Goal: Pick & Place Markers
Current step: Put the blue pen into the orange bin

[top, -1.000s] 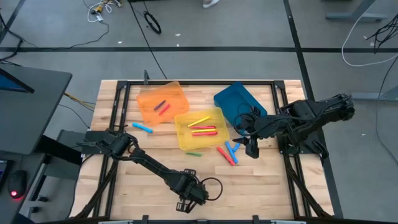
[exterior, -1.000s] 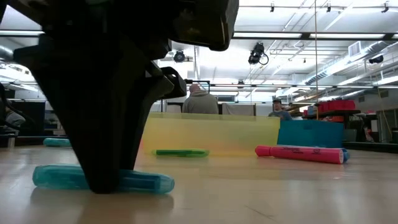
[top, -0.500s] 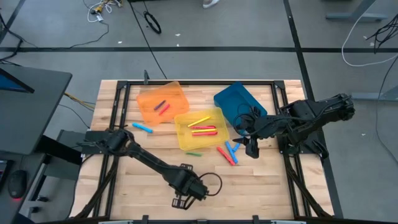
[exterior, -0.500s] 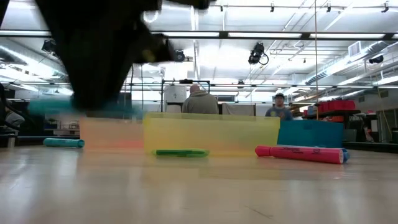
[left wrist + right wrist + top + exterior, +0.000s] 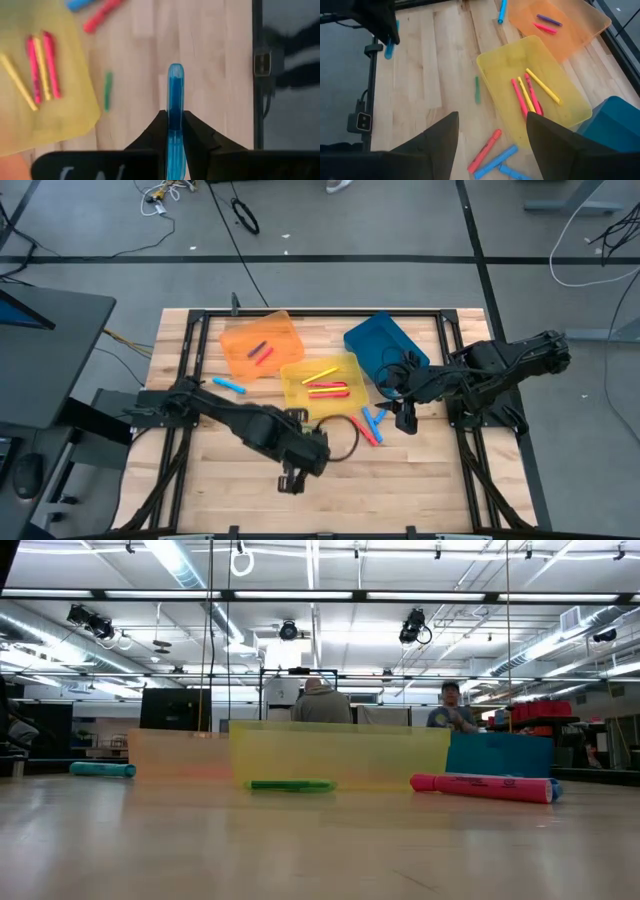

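My left gripper (image 5: 292, 480) hangs over the near middle of the table, shut on a translucent blue marker (image 5: 175, 90); the right wrist view shows both from afar (image 5: 388, 47). My right gripper (image 5: 405, 420) waits open, above the table's right side. A green marker (image 5: 312, 426), a red and two blue markers (image 5: 366, 426) and a light blue marker (image 5: 228, 384) lie flat on the wood. Red and yellow markers lie in the yellow bin (image 5: 345, 402), and a purple and a red one in the orange bin (image 5: 240, 340). My left gripper pinches the blue marker by its two long sides (image 5: 175, 120) between its two fingers (image 5: 155, 131). The fingers come steeply from above. One end of the marker (image 5: 175, 70) sticks out past the fingers. The marker is lifted clear of the table.
A blue bin (image 5: 385, 345) stands at the far right beside the yellow one. A black frame (image 5: 470, 380) runs along the table's edges. Bare wood lies under and around my left gripper. People stand in the room beyond the table (image 5: 322, 700).
My left gripper has risen from the table's near edge, staying shut, and drifted a little toward the far edge. The blue marker, which lay on the wood, has gone up with it, lifted clear. Both have left the low view.
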Motion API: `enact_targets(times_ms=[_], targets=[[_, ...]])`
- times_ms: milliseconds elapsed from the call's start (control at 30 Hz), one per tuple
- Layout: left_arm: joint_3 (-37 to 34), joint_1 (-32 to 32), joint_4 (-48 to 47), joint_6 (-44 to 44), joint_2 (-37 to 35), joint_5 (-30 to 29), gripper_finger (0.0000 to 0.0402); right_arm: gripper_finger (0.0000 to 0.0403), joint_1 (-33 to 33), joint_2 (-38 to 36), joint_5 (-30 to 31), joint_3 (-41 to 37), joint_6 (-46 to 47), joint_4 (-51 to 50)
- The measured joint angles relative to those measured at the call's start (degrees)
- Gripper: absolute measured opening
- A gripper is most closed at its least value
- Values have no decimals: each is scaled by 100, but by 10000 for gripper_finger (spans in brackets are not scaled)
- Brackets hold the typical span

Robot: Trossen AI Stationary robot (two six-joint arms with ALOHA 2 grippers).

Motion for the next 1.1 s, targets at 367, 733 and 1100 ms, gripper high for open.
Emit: enact_targets(times_ms=[367,733,1100], targets=[[-328,753,-335,-1362,-180,-675,38,236,0,-1,42,0,69,228],[-375,2958,-339,-1888,-191,-1352,37,236,-7,-1,147,0,311,392],[-375,4982,-339,-534,-191,-973,39,236,-7,-1,149,0,585,803]])
